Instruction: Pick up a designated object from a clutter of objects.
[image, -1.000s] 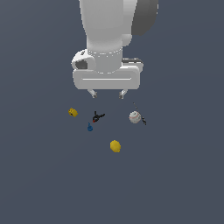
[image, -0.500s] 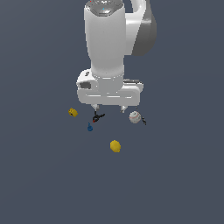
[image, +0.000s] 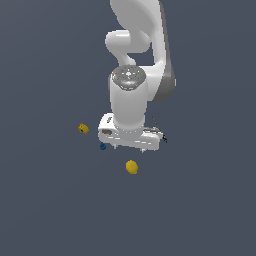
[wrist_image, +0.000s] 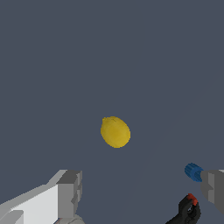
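The designated object, a smooth yellow lemon-like lump (image: 131, 167) (wrist_image: 115, 131), lies alone on the dark floor. My gripper (image: 130, 148) (wrist_image: 141, 183) hangs just behind it in the exterior view, above the clutter of objects, and is not touching it. In the wrist view the two grey fingers (wrist_image: 70, 192) stand wide apart with nothing between them, so the gripper is open. A blue piece (image: 103, 146) (wrist_image: 193, 172) sits by one finger, with a black-and-red piece (wrist_image: 188, 210) close to it. The grey-white ball is hidden behind the hand.
A smaller blocky yellow piece (image: 83, 128) lies toward the exterior view's left. A dark bit (image: 163, 138) pokes out at the hand's edge on the exterior view's right. The floor is flat dark grey all round.
The hand has come down and forward toward the lemon-like lump. It now covers the black-and-red piece and the grey-white ball in the exterior view. No object has moved.
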